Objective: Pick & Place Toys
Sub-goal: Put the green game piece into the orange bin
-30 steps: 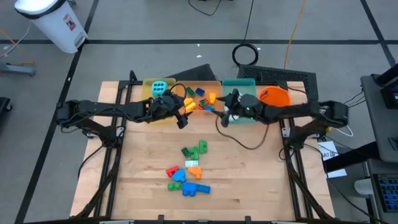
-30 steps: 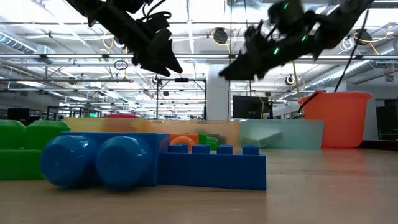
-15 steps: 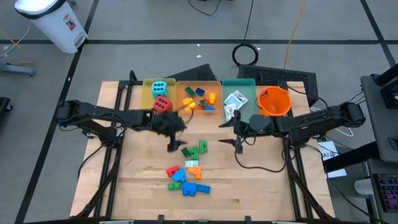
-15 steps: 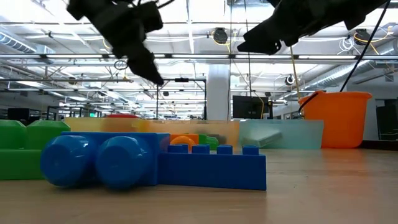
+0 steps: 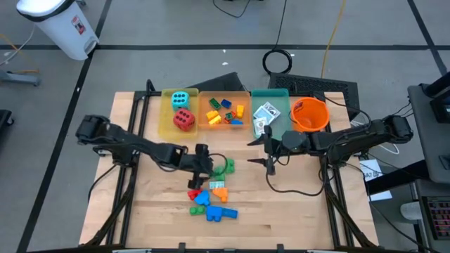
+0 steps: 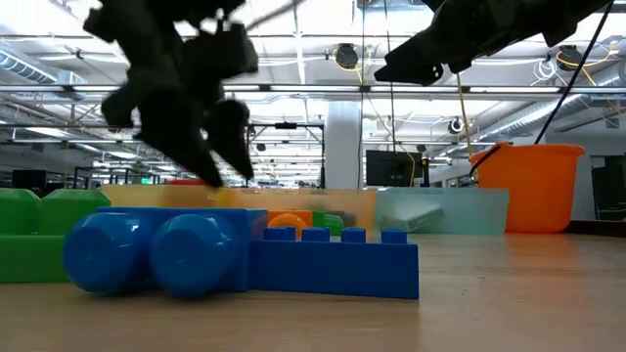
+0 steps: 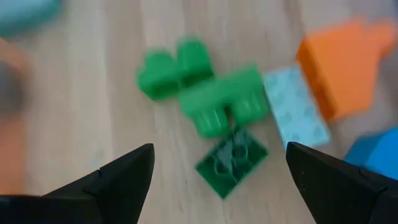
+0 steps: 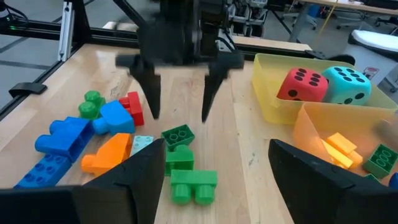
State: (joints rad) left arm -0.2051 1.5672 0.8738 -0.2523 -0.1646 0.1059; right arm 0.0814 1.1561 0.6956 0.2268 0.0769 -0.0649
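Far edge of the tabletop (image 5: 162, 218) is blocked by a row: yellow tray (image 5: 169, 119) w/ two dice, orange tray (image 5: 225, 119) w/ bricks, teal tray (image 5: 278, 116) w/ card packs, orange bucket (image 5: 309, 114) toward the right far corner. Mid-table a loose brick cluster (image 5: 211, 190) stands in the way, w/ the left gripper (image 5: 204, 163) spread open right over its green bricks (image 7: 205, 96), and the right gripper (image 5: 269, 149) open above bare wood just beside it. Left-edge strip and right-edge strip are taken up by black rails, arm mounts and cables; the wood between the rails toward the near edge is bare, free to pass.
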